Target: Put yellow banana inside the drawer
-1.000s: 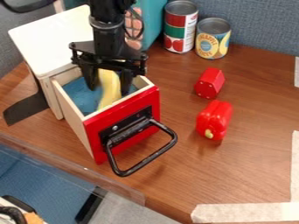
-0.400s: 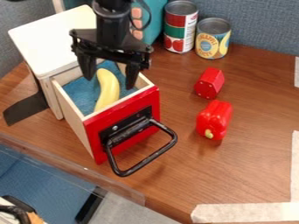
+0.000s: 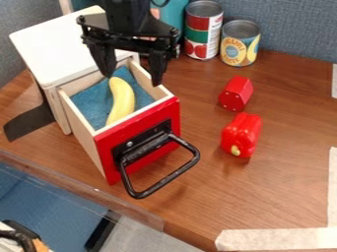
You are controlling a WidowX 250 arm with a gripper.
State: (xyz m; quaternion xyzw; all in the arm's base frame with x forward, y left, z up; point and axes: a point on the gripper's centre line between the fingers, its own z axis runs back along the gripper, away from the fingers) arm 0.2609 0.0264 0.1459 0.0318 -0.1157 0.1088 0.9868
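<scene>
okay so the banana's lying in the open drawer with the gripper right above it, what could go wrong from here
The gripper hangs over the drawer with its fingers apart, so coming down again might nudge the banana or catch a side wall. The black handle sticks out in front, and an arm passing low could snag it and shift the drawer.

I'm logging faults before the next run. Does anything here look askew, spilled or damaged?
No spill or damage stands out. The yellow toy banana lies inside the open, red-fronted wooden drawer, as intended. At most, the red toy bell pepper looks tipped over, since it lies on its side.
</scene>
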